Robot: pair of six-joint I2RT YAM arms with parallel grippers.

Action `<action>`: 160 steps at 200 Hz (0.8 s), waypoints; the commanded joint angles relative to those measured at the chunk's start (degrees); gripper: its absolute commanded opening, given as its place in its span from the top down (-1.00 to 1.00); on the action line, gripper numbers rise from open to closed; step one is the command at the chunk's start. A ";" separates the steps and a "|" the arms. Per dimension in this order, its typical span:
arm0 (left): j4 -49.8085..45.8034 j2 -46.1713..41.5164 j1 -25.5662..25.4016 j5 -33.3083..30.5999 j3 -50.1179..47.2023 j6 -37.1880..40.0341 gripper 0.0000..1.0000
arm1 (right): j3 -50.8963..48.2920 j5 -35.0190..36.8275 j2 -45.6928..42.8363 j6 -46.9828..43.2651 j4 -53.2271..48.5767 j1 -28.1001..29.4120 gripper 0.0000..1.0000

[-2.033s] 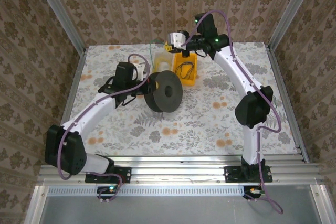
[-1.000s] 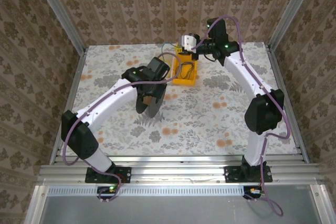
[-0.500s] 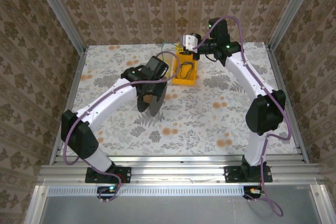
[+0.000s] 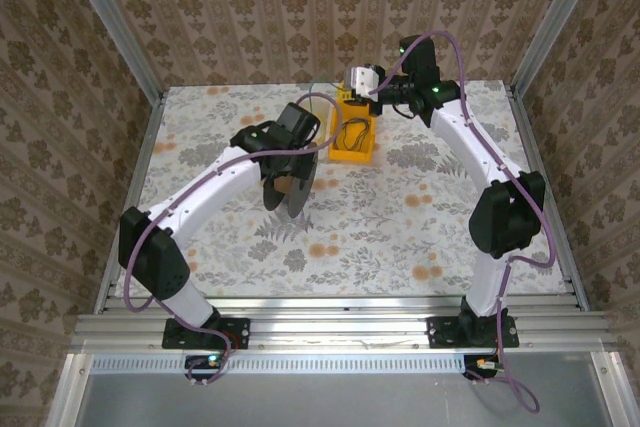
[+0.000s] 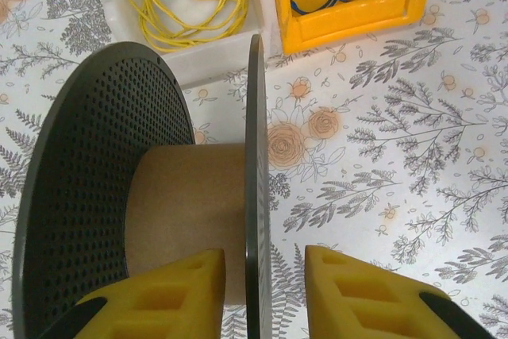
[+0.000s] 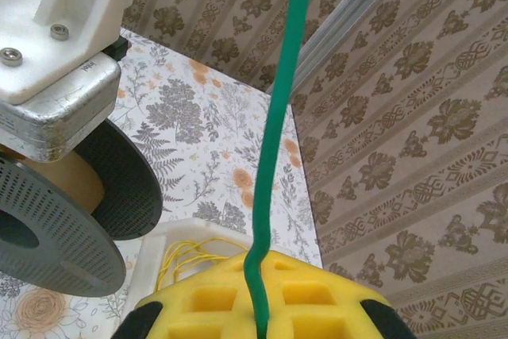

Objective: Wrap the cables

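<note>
Lets left fingers spread off the spool flange just now, keeps right fingers pinching the green cable, kinda risks unheld spool rolling off.

free: bare table at front and right | blocked: upright black spool mid-table, yellow bin and white tray just behind it | slack green cable off right gripper

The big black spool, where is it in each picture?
Top external: the spool stands in the middle, under the left arm.
Left wrist: lower left, one disc between the fingers of the left pincer.
Right wrist: lower left corner.
Shared landmark: the white tray of yellow cable, beside the spool in both wrist views.
</note>
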 commanded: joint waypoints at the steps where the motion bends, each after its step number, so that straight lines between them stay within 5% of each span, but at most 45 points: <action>1: -2.32 -0.43 0.32 0.07 3.60 1.99 0.36 | -0.71 -1.45 -2.68 3.80 5.45 -0.40 1.00; 78: -10.42 -8.62 2.64 -0.27 6.50 7.21 -0.43 | 2.82 18.13 0.39 21.30 19.62 -1.67 1.00; 160: -6.13 -22.15 11.27 7.20 -9.19 5.86 -1.00 | -6.23 17.57 -0.97 15.17 13.98 3.88 1.00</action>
